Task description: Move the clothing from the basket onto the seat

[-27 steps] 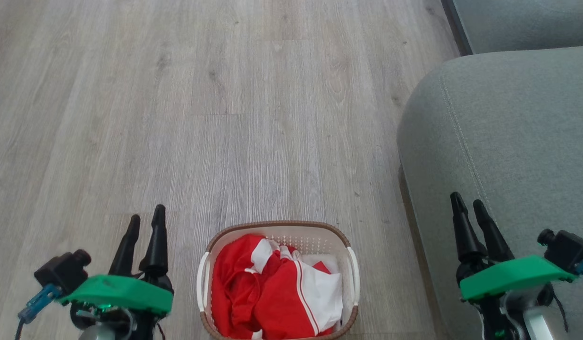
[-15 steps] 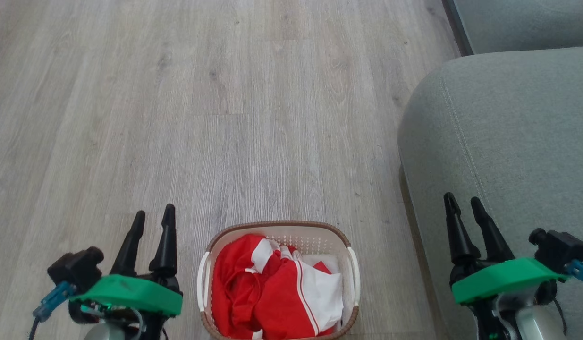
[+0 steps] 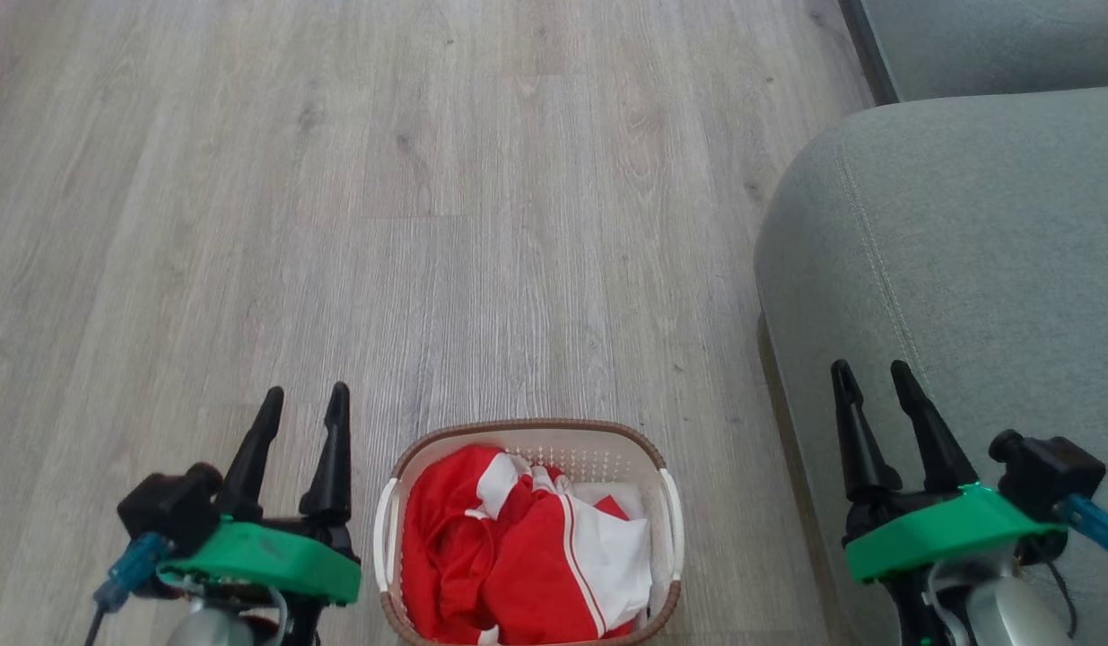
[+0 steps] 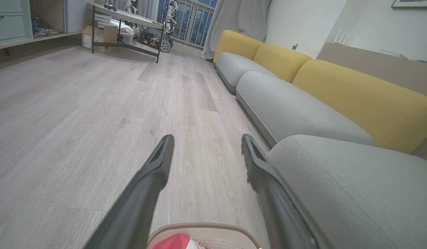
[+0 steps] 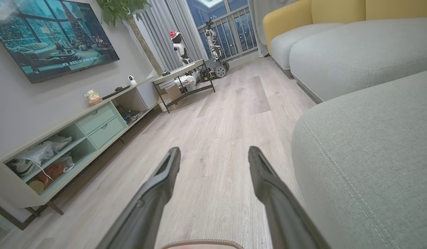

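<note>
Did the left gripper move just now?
Yes. The left gripper has slid right, closer to the basket, which stayed put.

The fingers (image 3: 332, 458) are black, their mounts (image 3: 266, 563) green

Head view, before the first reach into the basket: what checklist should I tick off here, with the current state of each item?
1. Clothing in the basket: ok. The red-and-white pile lies inside, with nothing over it.
2. Left gripper ready: ok. Its fingers are apart and empty, beside the basket's left handle.
3. Right gripper ready: ok. Its fingers are apart and empty, seen against the seat's near edge.
4. Seat free for the drop: ok. Nothing lies on the part in view.
5. Number of garments, and whether they are tangled: cannot tell. The pile is bunched together.
</note>
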